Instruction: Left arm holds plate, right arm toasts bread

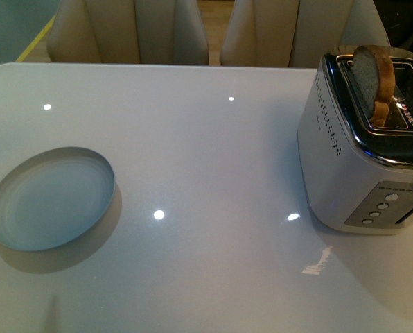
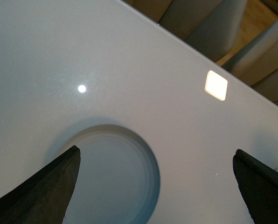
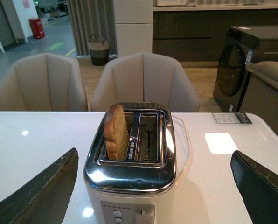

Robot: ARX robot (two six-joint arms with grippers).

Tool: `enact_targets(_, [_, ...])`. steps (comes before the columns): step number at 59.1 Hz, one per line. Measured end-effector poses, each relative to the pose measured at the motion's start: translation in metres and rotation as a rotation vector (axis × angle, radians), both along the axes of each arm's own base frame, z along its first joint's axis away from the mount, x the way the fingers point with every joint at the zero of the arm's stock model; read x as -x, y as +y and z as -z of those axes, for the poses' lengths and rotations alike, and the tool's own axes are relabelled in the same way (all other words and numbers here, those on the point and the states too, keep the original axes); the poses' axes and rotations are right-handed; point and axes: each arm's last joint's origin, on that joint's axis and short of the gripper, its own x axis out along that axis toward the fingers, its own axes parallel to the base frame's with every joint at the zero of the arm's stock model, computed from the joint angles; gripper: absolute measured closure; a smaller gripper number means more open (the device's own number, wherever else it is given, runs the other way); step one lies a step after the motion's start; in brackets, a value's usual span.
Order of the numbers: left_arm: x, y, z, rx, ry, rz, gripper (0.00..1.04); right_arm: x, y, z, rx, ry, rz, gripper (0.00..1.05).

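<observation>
Left gripper [image 2: 155, 186]: spread wide, grasping nothing, above plate [image 2: 115, 182]
Right gripper [image 3: 153, 186]: spread, empty, facing toaster [image 3: 129, 172]
Bread [image 3: 116, 132]: upright in toaster slot

Plate [image 1: 50, 198] sits empty — bread [image 1: 374, 80] upright in toaster [image 1: 366, 152].

Pale blue-grey plate [image 1: 50, 199] with faint rings — glossy white table [image 1: 213, 139]; silver toaster [image 1: 362, 156] — brown bread [image 1: 374, 80], darker crust.

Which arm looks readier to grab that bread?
The right: its open tool faces the toaster, with the bread sticking up. The left tool hovers by the plate.
</observation>
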Motion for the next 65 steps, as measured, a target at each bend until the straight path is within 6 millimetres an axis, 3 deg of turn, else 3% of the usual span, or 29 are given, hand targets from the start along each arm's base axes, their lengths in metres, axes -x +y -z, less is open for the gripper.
enact_targets(6, [0.002,-0.003,0.008,-0.203,-0.260,0.010,0.22,0.000,0.000,0.000,0.000,0.000,0.000,0.09])
enact_targets(9, [0.017,-0.008,0.014,-0.320,-0.401,0.031,0.33,0.000,0.000,0.000,0.000,0.000,0.000,0.09])
enact_targets(13, [0.042,-0.018,0.007,-0.428,-0.570,0.038,0.52,0.000,0.000,0.000,0.000,0.000,-0.002,0.09])
enact_targets(18, [0.059,-0.023,0.003,-0.459,-0.600,0.037,0.68,0.000,0.000,0.000,0.000,0.000,-0.001,0.09])
enact_targets(29, [0.091,-0.033,0.017,-0.470,-0.593,0.046,1.02,0.000,0.000,0.000,0.000,0.000,-0.001,0.09])
enact_targets(42, [0.119,-0.047,0.021,-0.474,-0.582,0.055,1.02,0.000,0.000,0.000,0.000,0.000,-0.001,0.09])
enact_targets(65, [0.154,-0.048,0.019,-0.475,-0.583,0.052,1.02,0.000,0.000,0.000,0.000,0.000,-0.001,0.09])
